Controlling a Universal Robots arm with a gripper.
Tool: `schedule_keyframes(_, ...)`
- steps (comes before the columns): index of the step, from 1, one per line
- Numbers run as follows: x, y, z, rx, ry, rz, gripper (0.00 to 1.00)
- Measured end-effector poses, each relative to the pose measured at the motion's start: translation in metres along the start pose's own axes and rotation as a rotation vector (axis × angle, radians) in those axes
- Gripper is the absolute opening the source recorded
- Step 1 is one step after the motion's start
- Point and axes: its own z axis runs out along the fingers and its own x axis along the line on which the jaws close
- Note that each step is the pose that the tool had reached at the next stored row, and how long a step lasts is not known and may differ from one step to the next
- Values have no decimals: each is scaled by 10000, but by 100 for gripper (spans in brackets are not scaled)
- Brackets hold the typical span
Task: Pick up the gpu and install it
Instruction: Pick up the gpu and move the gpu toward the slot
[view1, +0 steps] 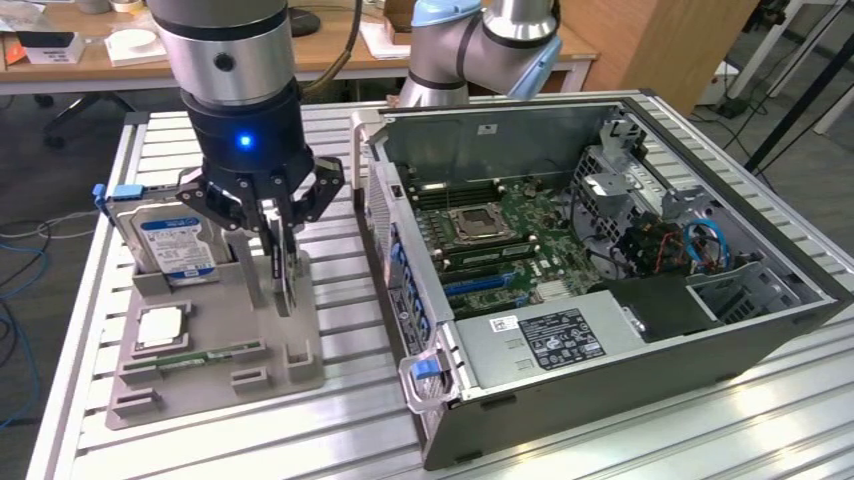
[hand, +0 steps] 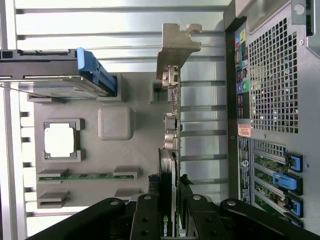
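Observation:
The gpu (view1: 284, 272) hangs on edge above the grey parts holder (view1: 200, 375), on the exterior view's left of the open computer case (view1: 747, 330). My gripper (view1: 279, 232) reaches down from above and is shut on the card's upper edge, one finger on each broad face. The wrist view shows the gpu (hand: 172, 125) edge-on, its metal bracket (hand: 176, 45) at the far end. The black fingers (hand: 150, 210) press against both of its sides at my gripper (hand: 170, 186). The card's lower edge is clear of the holder.
The holder carries a silver hard drive with a blue label (view1: 174, 240), a processor chip (view1: 160, 325) and a green memory stick (view1: 220, 352). Inside the case the motherboard (view1: 494, 240) lies exposed with blue slots (view1: 478, 284). The case's rear panel (hand: 270, 100) is close beside the card.

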Motion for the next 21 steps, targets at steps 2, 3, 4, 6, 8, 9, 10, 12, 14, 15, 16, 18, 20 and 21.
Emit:
schedule_keyframes(2,0,0,0,0,0,0,26)
schedule_keyframes(3,0,0,-2,0,0,0,26)
schedule_keyframes(4,0,0,-8,2,3,0,26)
schedule_keyframes(6,-1,2,-26,0,0,1,26)
schedule_keyframes(8,-1,3,-50,0,0,0,26)
schedule_keyframes(9,-2,3,-63,0,1,0,26)
schedule_keyframes(10,-2,4,-76,1,1,0,26)
schedule_keyframes(12,-2,5,-102,0,0,0,26)
schedule_keyframes(14,-3,7,-129,0,0,0,26)
schedule_keyframes(15,-3,8,-144,0,0,0,26)
schedule_keyframes(16,-4,8,-158,0,1,0,26)
schedule_keyframes(18,-5,10,-187,0,0,1,26)
schedule_keyframes(20,-5,12,-219,0,0,1,26)
schedule_keyframes(21,-6,12,-234,0,0,0,26)
